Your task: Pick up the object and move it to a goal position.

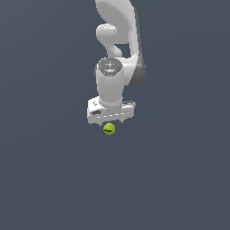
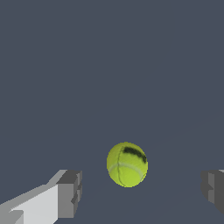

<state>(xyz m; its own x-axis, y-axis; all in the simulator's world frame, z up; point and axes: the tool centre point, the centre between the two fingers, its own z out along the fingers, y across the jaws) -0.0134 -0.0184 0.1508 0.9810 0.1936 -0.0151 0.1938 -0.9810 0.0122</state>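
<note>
**Hand poised over the ball, nothing gripped yet**

The plain grey worktop [image 1: 49, 179] fills both views and carries no visible goal marker, so where the ball must end up cannot be told from here. The white arm [image 1: 119, 40] reaches down from the top of the exterior view, its wrist pointing at the surface. At its end the hand [image 1: 110, 121] hangs just above the ball [image 1: 109, 129], which shows at the hand's lower edge, apparently resting on the worktop.

In the wrist view the hand [image 2: 142, 192] is spread wide: one finger [image 2: 69, 194] stands well to one side of the ball [image 2: 127, 164], the other barely enters at the frame's edge, and neither touches it. The hand holds nothing.

The risk, as I judge it, lies in the closing. The ball sits nearer one finger than the other, so that finger would likely arrive first and nudge it; being round, it could roll out of the gap. Closing too high would catch only its upper curve and squeeze it downward and away.
</note>
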